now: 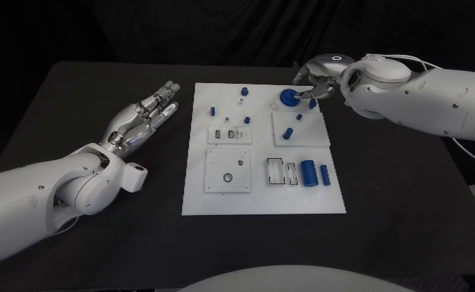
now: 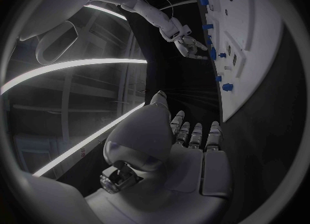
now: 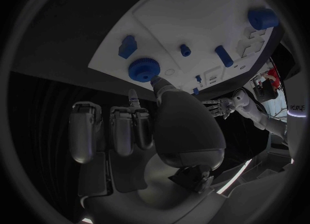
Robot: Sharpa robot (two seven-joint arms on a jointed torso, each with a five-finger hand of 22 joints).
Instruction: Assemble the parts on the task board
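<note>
Right hand (image 1: pixel 315 84) touching round blue ribbed knob (image 1: pixel 288 97) over flat white task board (image 1: pixel 259 196), small blue peg (image 1: pixel 313 104) alongside; left hand (image 1: pixel 147 117) flat, fingers (image 1: pixel 163 94) spread, empty, above black bench (image 1: pixel 99 99).

So the flat white task board (image 1: pixel 259 196) sits mid-worktop (image 1: pixel 89 93). The left hand (image 1: pixel 147 117) lies just left of the board's far half. The right hand (image 1: pixel 318 79) is over at the far right corner, fingers (image 3: pixel 157 82) touching a round blue knurled gear (image 1: pixel 289 96). A blue cylinder (image 1: pixel 309 172) lies at the board's near right, and a small blue peg (image 1: pixel 244 91) stands at the far edge.
</note>
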